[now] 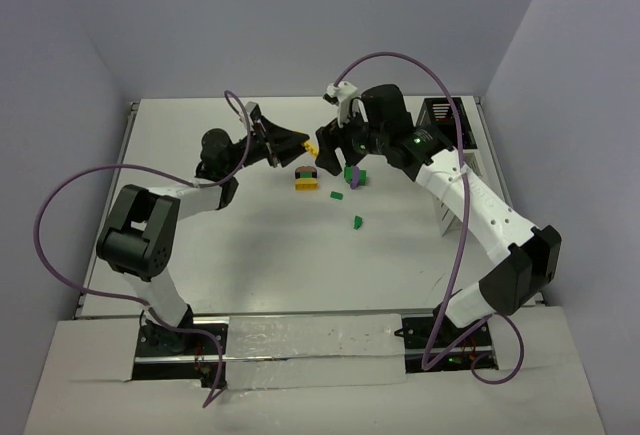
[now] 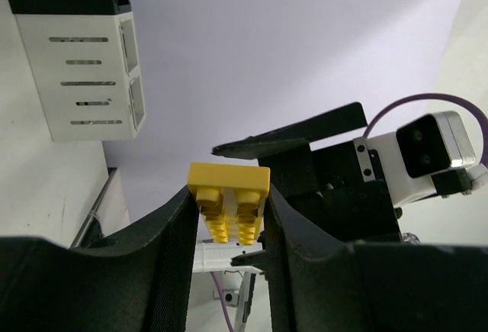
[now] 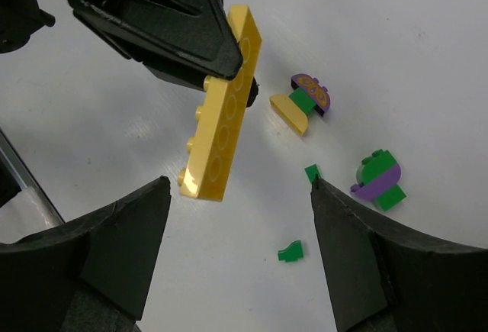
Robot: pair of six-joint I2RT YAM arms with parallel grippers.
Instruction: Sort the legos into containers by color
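Note:
My left gripper (image 2: 227, 217) is shut on a long yellow lego plate (image 2: 229, 195) and holds it clear of the table, tilted. From above, the left gripper (image 1: 303, 145) points right with the yellow plate (image 1: 312, 147) at its tip. My right gripper (image 3: 239, 183) is open at the yellow plate (image 3: 221, 133), with the plate's free end between its fingers. On the table lie a purple, green and yellow cluster (image 3: 305, 97), a green and purple cluster (image 3: 379, 180) and two small green legos (image 3: 290, 252). The containers (image 1: 444, 213) stand at the right, partly hidden by the right arm.
The white rack (image 2: 84, 72) with its black end shows at the upper left of the left wrist view. The right gripper (image 1: 340, 155) hovers over the loose legos (image 1: 307, 179) at the middle of the white table (image 1: 250, 255). Purple cables arch over both arms.

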